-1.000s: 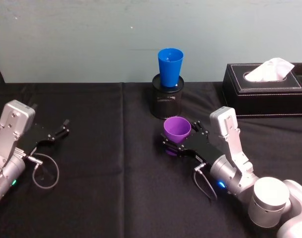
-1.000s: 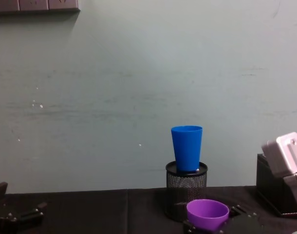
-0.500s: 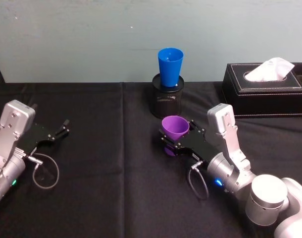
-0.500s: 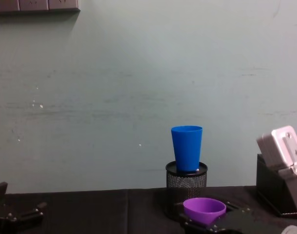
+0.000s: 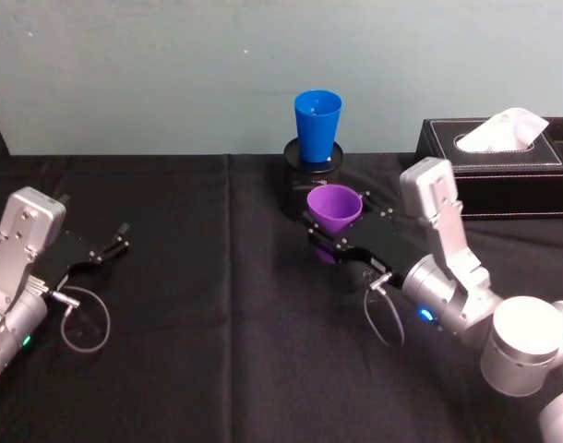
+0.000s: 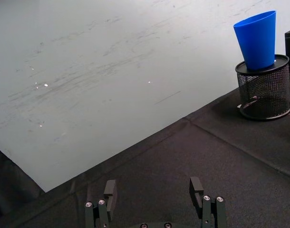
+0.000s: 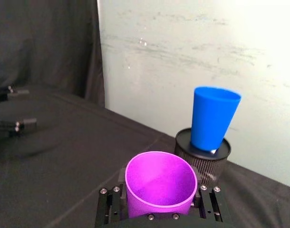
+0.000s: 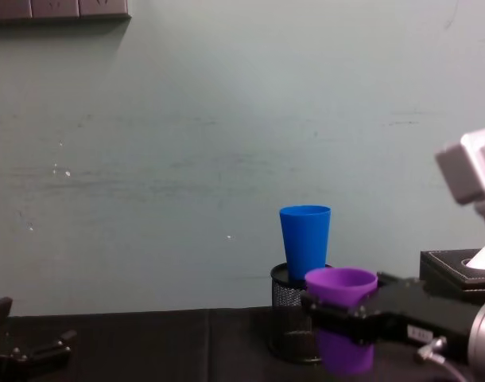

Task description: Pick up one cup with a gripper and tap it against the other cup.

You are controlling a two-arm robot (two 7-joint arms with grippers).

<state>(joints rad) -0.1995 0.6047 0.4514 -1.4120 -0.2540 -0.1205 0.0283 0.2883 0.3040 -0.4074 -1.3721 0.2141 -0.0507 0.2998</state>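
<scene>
Holding the purple cup upright, the right gripper has its two black fingers closed against the cup's sides below the rim. The open mouth faces up. In the head view the cup is held over, near the middle of the black table, just in front of the mesh pen holder. Its base clears the cloth.

The blue cup stands upright on top of that holder, against the pale wall. In the chest view the purple rim reaches about the height of the holder's top and lies just to the right of the blue cup. The two cups are close, and the blue one is higher and farther back.

A black tissue box sits at the right rear. The left gripper rests low at the table's left side with its fingers spread wide and nothing between them.
</scene>
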